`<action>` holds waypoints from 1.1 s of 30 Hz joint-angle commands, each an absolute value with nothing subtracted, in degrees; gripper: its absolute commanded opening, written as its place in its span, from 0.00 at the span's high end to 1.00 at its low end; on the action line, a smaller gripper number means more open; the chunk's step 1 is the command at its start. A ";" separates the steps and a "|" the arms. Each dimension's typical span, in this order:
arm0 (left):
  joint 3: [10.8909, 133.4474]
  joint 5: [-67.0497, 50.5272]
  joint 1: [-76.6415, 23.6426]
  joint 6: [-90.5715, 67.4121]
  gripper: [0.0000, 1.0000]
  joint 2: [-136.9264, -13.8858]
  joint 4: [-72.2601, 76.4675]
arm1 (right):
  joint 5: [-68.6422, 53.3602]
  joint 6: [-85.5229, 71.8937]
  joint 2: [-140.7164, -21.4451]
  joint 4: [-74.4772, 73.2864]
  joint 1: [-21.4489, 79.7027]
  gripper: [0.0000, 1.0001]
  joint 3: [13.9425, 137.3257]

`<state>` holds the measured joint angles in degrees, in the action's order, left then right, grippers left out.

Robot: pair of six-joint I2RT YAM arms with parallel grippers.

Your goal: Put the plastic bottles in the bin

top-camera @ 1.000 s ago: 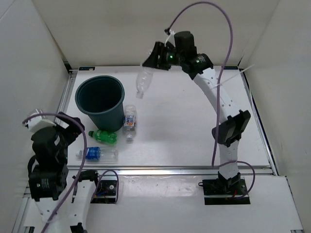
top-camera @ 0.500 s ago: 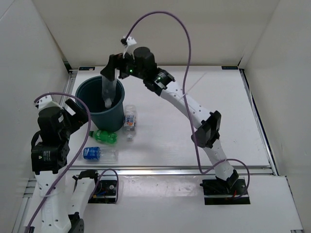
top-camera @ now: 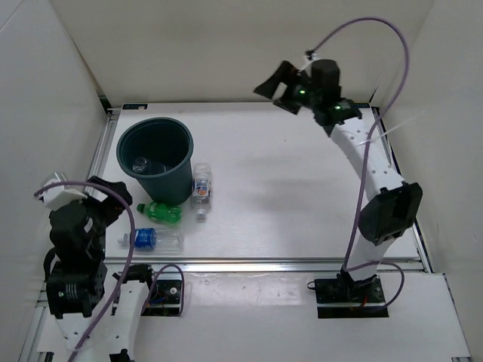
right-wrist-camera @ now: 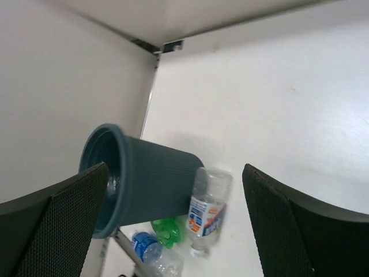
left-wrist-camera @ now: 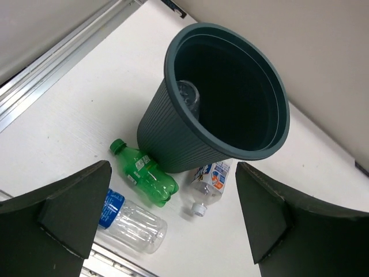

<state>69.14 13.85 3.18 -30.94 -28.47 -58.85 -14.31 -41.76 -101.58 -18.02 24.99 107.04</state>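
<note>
The dark teal bin (top-camera: 175,172) stands upright at the back left of the table, with a nearly plain clear bottle (top-camera: 139,162) lying inside it (left-wrist-camera: 189,96). Three plastic bottles lie by the bin's near side: a white-red labelled one (top-camera: 201,188), a green one (top-camera: 160,212) and a blue-labelled one (top-camera: 151,239). My right gripper (top-camera: 275,85) hangs open and empty, high over the back of the table, well right of the bin. My left gripper (top-camera: 113,197) is open and empty at the near left, above the bottles (left-wrist-camera: 147,173).
White walls enclose the table on three sides. A metal rail (top-camera: 264,263) runs along the near edge. The right arm's purple cable (top-camera: 377,30) arcs high above the back right.
My right gripper carried the plain clear bottle over the bin, opened and dropped it in, then swung back to the right. My left arm rose briefly and came back down.
</note>
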 commanded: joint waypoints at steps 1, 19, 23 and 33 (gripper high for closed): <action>66.80 16.44 2.90 -33.31 0.00 -25.93 -60.64 | -32.84 -48.52 -106.32 -18.28 22.50 0.00 98.98; 63.90 15.21 2.90 -38.85 0.00 -26.37 -65.48 | -49.12 -47.45 -136.57 -16.00 33.22 0.00 106.78; 63.90 15.21 2.90 -38.85 0.00 -26.89 -66.09 | -49.13 -48.95 -142.10 -16.00 35.15 0.00 112.14; 66.71 14.15 2.90 -37.10 0.00 -29.88 -69.87 | -48.52 -55.80 -151.08 -14.86 37.35 0.00 119.36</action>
